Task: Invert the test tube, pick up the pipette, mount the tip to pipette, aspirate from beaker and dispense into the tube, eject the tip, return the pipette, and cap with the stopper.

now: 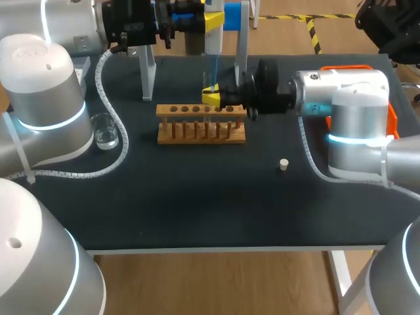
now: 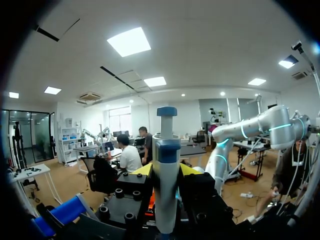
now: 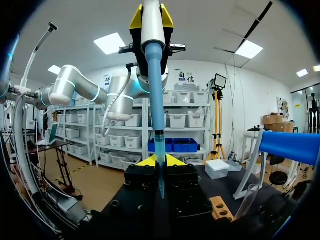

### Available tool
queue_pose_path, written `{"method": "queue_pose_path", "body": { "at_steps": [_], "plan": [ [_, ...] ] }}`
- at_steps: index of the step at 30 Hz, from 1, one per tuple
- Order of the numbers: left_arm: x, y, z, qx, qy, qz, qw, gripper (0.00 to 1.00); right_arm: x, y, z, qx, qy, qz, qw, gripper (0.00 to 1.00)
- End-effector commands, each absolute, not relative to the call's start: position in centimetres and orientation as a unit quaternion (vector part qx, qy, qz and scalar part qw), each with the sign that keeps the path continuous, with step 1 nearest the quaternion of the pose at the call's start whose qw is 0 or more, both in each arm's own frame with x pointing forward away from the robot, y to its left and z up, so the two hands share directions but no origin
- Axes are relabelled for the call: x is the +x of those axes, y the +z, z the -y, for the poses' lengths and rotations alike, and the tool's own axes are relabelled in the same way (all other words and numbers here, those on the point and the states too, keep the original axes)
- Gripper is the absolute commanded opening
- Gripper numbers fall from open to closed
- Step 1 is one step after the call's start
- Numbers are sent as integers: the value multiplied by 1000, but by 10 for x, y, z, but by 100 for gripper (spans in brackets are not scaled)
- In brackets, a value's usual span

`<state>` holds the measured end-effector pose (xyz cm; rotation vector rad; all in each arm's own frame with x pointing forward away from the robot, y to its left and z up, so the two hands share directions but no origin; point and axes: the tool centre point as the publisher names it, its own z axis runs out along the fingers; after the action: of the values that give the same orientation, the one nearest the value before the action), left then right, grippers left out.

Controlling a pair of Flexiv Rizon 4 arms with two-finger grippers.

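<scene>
Left gripper (image 1: 213,21): I have it high over the table's far side, fingers clamped on the pipette (image 1: 213,41) from both sides; in its wrist view the yellow tips sit tight against the white body (image 2: 166,165).
Right gripper (image 1: 211,98): I see it lying level just above the rack (image 1: 201,125), fingers nearly together and pinching the pipette's tip.
Pipette: it hangs straight down, with its blue shaft (image 3: 155,90) directly over my right fingertips.
Tip (image 3: 159,150): mounted, and its point drops between the right gripper's (image 3: 160,161) yellow tips, clear of the tube.
Beaker (image 1: 105,131): on the table left of the rack, beside my left arm's cable.
Stopper (image 1: 283,164): loose on the table, right of the rack and nearer me, well apart from the tube.
Stand (image 1: 148,72): behind the rack.
</scene>
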<state>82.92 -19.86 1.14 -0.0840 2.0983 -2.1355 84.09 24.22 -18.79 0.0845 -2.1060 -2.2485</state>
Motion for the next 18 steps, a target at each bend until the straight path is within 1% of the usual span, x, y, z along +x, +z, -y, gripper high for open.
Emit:
{"method": "queue_pose_path", "body": {
  "at_steps": [1,18],
  "plan": [
    [828,6,198,-28,-711,-698,72,0,842,-180,-242,28,-729,683,31,0],
    [828,6,198,-28,-711,-698,72,0,846,-171,-241,35,-727,685,25,0]
  ]
}}
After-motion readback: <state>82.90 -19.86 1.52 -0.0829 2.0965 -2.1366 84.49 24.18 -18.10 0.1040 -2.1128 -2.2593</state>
